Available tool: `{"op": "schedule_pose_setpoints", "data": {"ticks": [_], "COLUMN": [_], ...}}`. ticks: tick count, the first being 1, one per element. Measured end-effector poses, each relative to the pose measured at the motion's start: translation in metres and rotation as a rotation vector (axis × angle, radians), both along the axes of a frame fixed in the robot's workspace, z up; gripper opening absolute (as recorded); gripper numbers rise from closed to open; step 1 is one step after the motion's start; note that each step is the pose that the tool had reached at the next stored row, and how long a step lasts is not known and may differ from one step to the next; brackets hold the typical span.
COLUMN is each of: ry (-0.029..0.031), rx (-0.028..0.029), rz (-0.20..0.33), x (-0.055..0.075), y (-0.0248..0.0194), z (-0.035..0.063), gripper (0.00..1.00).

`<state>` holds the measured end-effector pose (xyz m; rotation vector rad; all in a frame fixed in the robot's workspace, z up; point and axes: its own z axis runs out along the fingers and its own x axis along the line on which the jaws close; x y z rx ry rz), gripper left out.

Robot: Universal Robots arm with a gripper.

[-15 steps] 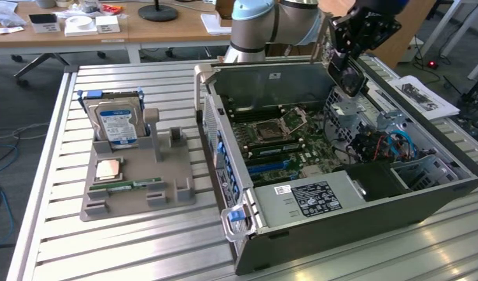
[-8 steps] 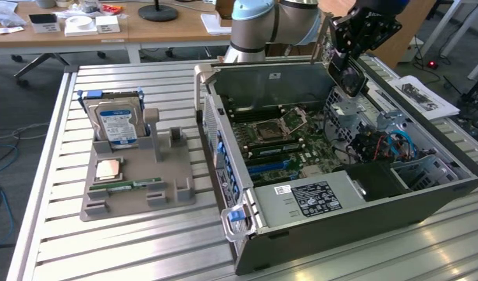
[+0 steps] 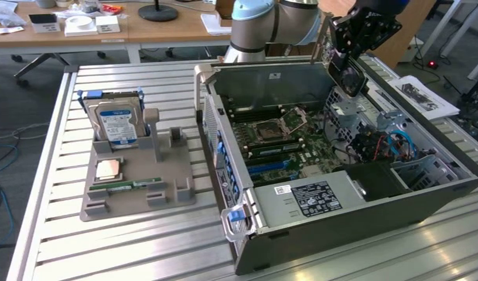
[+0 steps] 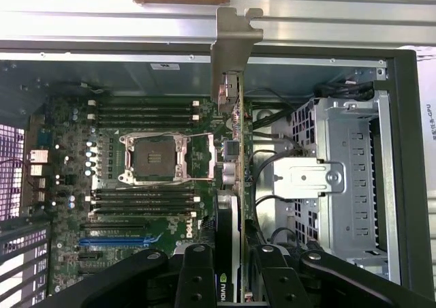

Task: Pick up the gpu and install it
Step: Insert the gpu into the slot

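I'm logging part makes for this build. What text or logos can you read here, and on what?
"DELL": on the motherboard.
"NVIDIA", partly cut off: on the gpu.
Hard drive label and power supply label: too small to read.

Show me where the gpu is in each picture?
Exterior view: the gpu is high over the open computer case, toward the exterior view's right.
Wrist view: the gpu is edge-on, clamped in the tool, beside the CPU socket.
Shared landmark: the empty CPU socket.
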<state>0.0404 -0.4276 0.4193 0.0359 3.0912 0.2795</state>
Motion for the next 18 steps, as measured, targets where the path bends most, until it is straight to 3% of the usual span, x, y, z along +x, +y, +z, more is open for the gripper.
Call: {"op": "schedule_pose_setpoints", "data": {"ticks": [8,16,18], "ry": [0.0,0.0001,0.0], "rx": [0.0001,-0.0001,0.0], "rz": [0.064,0.196,0.25], "x": [0.0,0.0,0.0], "y": [0.0,0.0,0.0], "z": [-0.0002,-0.0008,-0.0011], "gripper": [0.27,0.27,0.27]}}
